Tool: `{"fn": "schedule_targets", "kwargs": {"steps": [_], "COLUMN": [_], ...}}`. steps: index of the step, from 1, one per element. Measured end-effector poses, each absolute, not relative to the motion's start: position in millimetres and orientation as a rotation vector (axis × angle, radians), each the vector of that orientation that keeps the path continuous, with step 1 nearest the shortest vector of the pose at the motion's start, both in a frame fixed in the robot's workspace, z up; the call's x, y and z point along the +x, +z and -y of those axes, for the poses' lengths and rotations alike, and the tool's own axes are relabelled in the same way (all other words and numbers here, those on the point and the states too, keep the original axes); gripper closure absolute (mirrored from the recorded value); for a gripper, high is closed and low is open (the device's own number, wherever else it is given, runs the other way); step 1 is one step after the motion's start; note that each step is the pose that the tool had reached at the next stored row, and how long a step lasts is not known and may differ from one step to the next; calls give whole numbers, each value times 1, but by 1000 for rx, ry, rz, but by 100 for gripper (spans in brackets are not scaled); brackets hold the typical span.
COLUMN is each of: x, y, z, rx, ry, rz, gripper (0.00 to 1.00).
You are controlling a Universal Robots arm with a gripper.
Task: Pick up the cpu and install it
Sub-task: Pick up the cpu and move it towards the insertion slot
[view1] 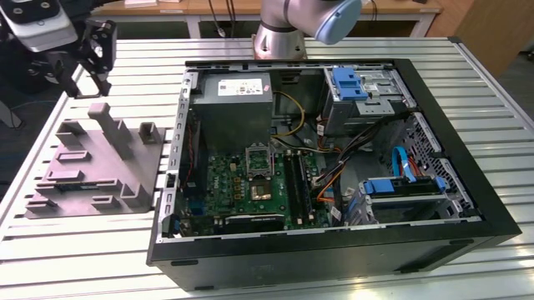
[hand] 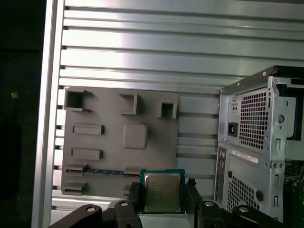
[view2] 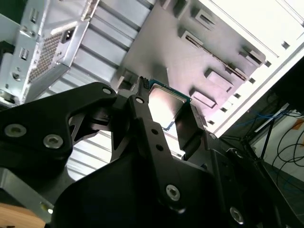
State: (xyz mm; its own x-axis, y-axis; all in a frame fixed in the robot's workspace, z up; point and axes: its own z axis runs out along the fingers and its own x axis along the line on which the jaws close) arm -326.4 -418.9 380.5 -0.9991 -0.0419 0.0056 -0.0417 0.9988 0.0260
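While my end effector (view1: 90,69) pinches the cpu (hand: 163,190) edgewise, the exterior view puts the fixture (view1: 92,169) at its 6 o'clock and the case (view1: 334,250) at 4.

Desk (view1: 75,250) carries two things: plastic holder (view1: 92,169) toward exterior view's left, open computer case (view1: 317,256) just beside it toward exterior view's right. Inside case: circuit board (view1: 250,187) on floor at holder side, power supply (view1: 237,106) behind board, drive bays (view1: 361,94) in far corner toward exterior view's right, another drive (view1: 401,187) nearer front. Hand (view1: 90,84) up over desk, behind holder, apart from it. Cpu (hand: 162,191) gripped between hand's fingers (hand: 134,197), over holder's edge in first wrist view.
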Motion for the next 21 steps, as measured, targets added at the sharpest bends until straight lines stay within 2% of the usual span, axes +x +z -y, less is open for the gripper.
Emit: {"fn": "schedule_targets", "kwargs": {"steps": [21], "x": [-232], "y": [378], "z": [419], "rx": [65], "ry": [-41], "rz": [3133], "gripper": [53]}}
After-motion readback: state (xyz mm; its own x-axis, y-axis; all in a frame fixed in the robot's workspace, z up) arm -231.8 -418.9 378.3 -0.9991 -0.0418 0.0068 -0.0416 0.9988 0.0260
